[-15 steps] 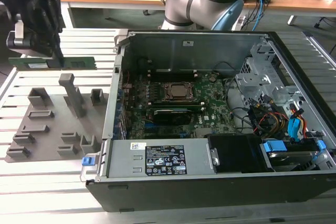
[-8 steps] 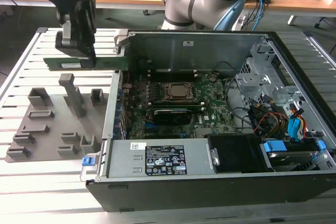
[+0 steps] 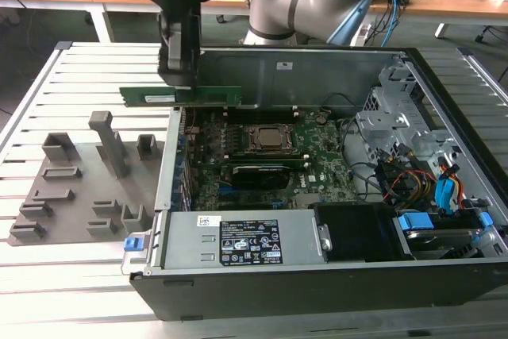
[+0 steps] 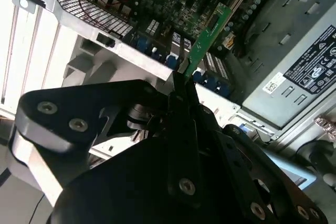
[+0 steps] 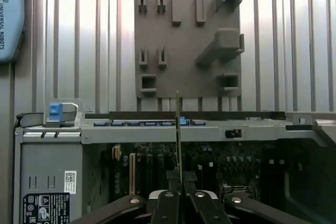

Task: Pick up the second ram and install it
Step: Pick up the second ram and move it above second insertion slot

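The gripper (image 3: pixel 178 83) is pinching its fingers narrowly on the second ram (image 3: pixel 181 96), gripping it at about mid-length along the upper edge and holding it in the air above the far left wall of the open computer case (image 3: pixel 444 117). The green stick is riding level and on edge, its long axis running from the exterior view's left to its right. One end is hanging out over the slatted table (image 3: pixel 87 77), the other is reaching in over the motherboard (image 3: pixel 317 160).

In the first wrist view the stick is showing edge-on as a thin line (image 5: pixel 178 121). In the second wrist view the black gripper (image 4: pixel 181 80) is covering the held part (image 4: pixel 207 38).

A grey fixture plate (image 3: pixel 71 188) is lying on the table left of the case, and the CPU socket (image 3: pixel 270 139) is sitting well right of the stick.
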Motion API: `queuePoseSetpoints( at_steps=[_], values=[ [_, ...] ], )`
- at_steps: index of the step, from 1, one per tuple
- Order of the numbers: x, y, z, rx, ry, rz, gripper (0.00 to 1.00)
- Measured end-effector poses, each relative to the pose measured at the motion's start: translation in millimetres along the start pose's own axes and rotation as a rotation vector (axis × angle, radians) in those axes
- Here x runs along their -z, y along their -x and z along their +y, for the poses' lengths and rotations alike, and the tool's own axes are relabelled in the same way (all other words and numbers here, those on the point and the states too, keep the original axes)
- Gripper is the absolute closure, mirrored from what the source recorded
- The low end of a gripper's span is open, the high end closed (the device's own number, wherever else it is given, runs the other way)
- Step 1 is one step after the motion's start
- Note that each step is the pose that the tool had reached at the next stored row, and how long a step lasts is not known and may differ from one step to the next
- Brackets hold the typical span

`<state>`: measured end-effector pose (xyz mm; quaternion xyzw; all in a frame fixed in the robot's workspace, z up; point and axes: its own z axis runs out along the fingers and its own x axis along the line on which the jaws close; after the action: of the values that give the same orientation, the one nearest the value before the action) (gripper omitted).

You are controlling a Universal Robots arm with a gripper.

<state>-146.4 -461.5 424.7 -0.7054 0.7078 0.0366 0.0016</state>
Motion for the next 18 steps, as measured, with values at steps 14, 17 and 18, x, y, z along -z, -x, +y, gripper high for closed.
queuePoseSetpoints(
  at_steps=[14,17,18],
  values=[
    [2.6,0.3,-52.5,0.000,0.0069,0.0000,0.86],
    [3.3,0.4,-66.5,-0.001,0.0089,0.0000,0.86],
    [3.5,0.4,-71.9,-0.001,0.0098,0.0000,0.86]
  ],
)
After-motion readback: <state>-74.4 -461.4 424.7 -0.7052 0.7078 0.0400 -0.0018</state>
